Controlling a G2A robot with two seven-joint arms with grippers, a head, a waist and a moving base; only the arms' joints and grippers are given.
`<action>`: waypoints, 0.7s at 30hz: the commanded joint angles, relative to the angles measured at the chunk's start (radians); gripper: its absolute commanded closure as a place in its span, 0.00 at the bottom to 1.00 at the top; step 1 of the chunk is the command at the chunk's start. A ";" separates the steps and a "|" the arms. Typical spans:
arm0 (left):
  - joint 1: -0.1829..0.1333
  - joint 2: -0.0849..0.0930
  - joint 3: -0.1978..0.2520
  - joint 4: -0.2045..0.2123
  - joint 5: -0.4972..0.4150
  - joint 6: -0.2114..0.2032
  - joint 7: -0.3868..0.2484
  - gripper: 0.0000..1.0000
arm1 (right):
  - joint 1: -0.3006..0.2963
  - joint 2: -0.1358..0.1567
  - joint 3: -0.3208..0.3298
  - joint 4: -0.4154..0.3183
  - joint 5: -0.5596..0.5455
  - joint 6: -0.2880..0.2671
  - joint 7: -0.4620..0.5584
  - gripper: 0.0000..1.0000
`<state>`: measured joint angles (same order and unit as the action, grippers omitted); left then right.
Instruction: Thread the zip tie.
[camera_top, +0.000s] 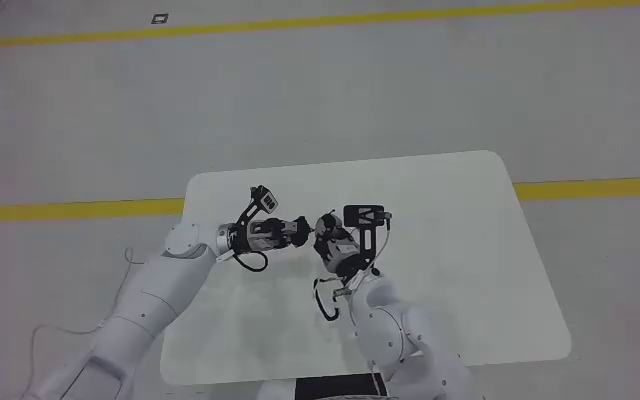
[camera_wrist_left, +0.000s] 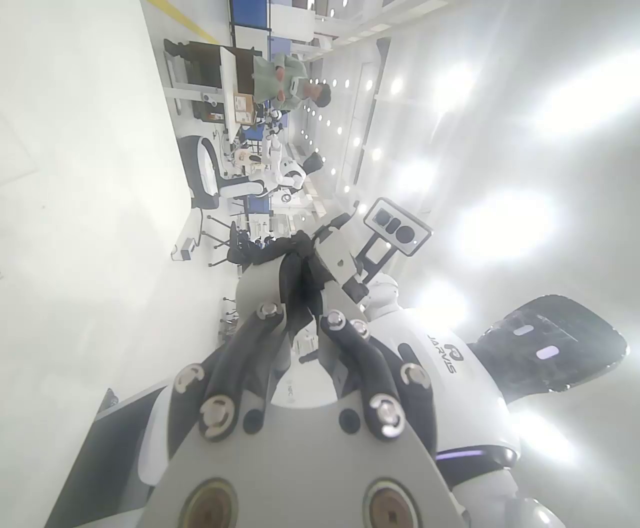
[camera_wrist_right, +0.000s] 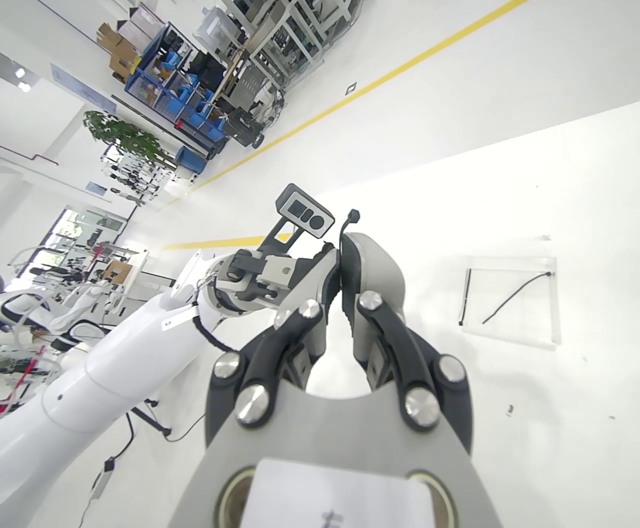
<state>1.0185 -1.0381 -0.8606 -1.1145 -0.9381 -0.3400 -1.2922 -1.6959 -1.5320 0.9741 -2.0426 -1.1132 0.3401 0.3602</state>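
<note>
My right gripper (camera_wrist_right: 341, 280) is clenched, its two pads pressed flat together on the zip tie (camera_wrist_right: 353, 216). A short black length curves out past the fingertips and ends in the small square head. The rest of the strap is hidden between the pads. Tip to tip with it is my left gripper (camera_wrist_left: 300, 250), held up over the middle of the white surface (camera_top: 450, 200). Its black fingers (camera_wrist_left: 280, 280) are drawn together at their ends. Everything there is dark on dark, so I cannot tell whether any of the strap lies between them. I also cannot tell whether the tail has entered the head. From above, the two grippers show a small gap between their tips and the tie is too thin to pick out. Well apart from my right gripper, on the side away from my left arm, a clear tray (camera_wrist_right: 530, 327) lies flat on the surface. Two loose black ties (camera_wrist_right: 512, 296) lie in it, apart from each other.
</note>
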 joint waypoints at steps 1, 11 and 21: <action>0.000 0.000 0.000 0.000 0.000 0.000 0.000 1.00 | -0.004 0.000 0.005 -0.002 -0.007 0.000 -0.004 1.00; 0.000 0.000 0.000 0.000 0.000 0.000 0.000 1.00 | 0.001 0.000 0.001 -0.001 -0.010 0.000 0.013 1.00; 0.000 0.000 0.000 0.000 0.000 0.000 0.000 1.00 | 0.016 0.004 -0.019 0.015 -0.013 -0.005 0.029 1.00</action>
<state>1.0185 -1.0381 -0.8606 -1.1145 -0.9381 -0.3400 -1.2922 -1.6807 -1.5285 0.9562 -2.0288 -1.1250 0.3339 0.3886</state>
